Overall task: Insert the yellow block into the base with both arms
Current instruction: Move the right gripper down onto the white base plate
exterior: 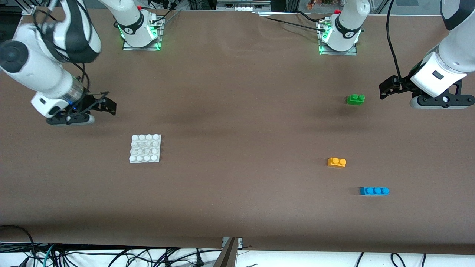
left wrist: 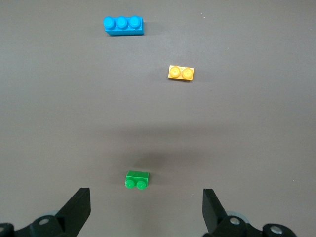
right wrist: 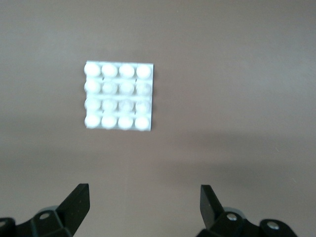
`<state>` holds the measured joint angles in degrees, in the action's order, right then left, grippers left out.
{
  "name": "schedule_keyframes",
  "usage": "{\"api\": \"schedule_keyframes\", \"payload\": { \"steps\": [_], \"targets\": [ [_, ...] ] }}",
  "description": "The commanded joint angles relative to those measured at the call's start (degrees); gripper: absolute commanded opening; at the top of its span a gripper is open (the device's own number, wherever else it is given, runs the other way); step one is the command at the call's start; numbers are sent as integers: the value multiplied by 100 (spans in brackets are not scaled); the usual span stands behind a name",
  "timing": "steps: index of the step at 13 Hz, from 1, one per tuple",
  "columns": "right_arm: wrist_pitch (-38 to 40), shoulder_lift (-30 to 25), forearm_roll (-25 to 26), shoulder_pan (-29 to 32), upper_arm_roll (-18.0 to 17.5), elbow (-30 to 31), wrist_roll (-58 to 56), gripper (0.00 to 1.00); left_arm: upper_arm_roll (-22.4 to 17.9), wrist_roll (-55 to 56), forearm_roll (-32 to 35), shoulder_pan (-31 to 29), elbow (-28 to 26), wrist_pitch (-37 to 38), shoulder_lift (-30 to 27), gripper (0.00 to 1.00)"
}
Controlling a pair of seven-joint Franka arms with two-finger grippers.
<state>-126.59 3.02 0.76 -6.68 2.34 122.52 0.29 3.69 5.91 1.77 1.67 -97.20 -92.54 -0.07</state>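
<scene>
The yellow block (exterior: 336,162) lies on the table toward the left arm's end; it also shows in the left wrist view (left wrist: 181,73). The white studded base (exterior: 145,148) lies toward the right arm's end and shows in the right wrist view (right wrist: 118,96). My left gripper (exterior: 441,105) hangs open and empty above the table at the left arm's end, with nothing between its fingers (left wrist: 146,212). My right gripper (exterior: 70,120) (right wrist: 144,210) hangs open and empty above the table at the right arm's end, apart from the base.
A green two-stud brick (exterior: 355,99) lies farther from the front camera than the yellow block and shows in the left wrist view (left wrist: 137,179). A blue three-stud brick (exterior: 374,191) lies nearer to the camera (left wrist: 123,24). Brown cloth covers the table.
</scene>
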Motion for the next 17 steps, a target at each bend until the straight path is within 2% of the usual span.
{"api": "schedule_keyframes", "payload": {
  "steps": [1,4,7,9,13,17],
  "targets": [
    [-1180,652,-32,79,-58,361,417,99,9,-82,34,-18,122,105,51,100],
    [-1701,1199,-85,70,-93,308,700,99,9,-82,34,-18,122,105,51,100],
    [-1729,1875,-173,70,-102,-305,849,98,9,-82,34,-18,122,105,51,100],
    [-1711,2140,-173,70,-128,-623,1025,98,9,-90,34,-27,122,105,51,100],
    [-1755,2605,-173,61,-287,-931,1202,98,0,-91,34,-27,113,105,51,100],
    [-1773,2703,-164,70,-287,-940,1132,98,0,-91,26,-18,113,105,51,100]
  ]
}}
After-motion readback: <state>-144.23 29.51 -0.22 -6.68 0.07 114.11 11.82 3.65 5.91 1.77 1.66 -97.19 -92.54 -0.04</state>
